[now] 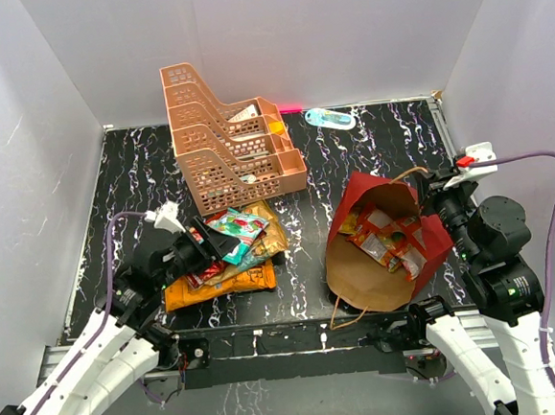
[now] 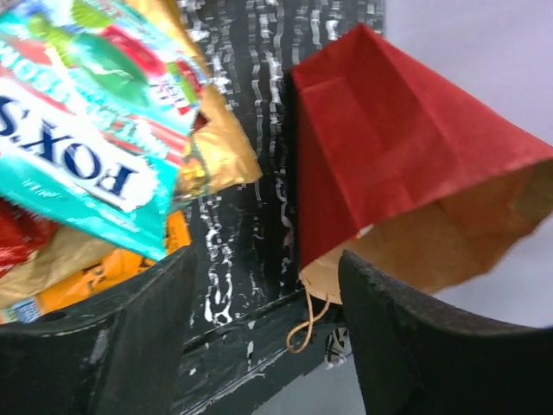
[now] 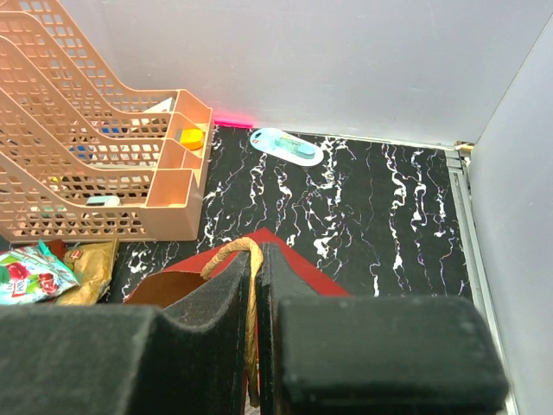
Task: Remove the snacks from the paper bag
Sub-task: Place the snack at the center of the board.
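The black marbled table (image 1: 369,152) is carrying the peach rack (image 1: 224,144) at the back. The paper bag (image 1: 359,201) is lying on its side at right, its mouth gaping toward the near edge, with red and orange packets (image 1: 391,242) showing inside. A heap of snacks (image 1: 221,284) is sitting just in front of the rack. The left gripper (image 1: 212,251) is hanging spread and empty at that heap. The right gripper (image 3: 257,259) is pinching what looks like the bag's twine handle (image 3: 220,251).

The left pincer (image 2: 263,272) gapes over the table (image 2: 238,104) between a teal packet (image 2: 78,156) and the paper bag (image 2: 389,147).
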Controlling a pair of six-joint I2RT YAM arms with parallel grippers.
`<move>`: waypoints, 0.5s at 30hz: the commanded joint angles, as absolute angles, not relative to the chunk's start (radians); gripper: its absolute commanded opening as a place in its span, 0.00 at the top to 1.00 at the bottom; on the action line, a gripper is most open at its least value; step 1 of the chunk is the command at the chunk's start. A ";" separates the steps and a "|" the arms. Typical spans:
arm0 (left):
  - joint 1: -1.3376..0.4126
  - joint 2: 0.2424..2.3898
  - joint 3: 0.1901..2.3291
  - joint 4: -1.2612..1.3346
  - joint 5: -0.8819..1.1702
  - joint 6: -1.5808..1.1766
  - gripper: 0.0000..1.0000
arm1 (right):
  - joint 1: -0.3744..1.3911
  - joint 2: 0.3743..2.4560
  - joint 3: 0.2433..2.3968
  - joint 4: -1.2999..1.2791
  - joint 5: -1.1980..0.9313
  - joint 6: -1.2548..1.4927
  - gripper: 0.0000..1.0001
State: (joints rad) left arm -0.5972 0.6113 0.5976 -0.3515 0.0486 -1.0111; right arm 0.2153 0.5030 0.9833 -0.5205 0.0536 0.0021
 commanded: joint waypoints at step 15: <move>-1.120 0.867 0.695 0.152 -0.035 -0.666 0.24 | 0.218 0.487 1.011 -0.536 -0.024 0.022 0.92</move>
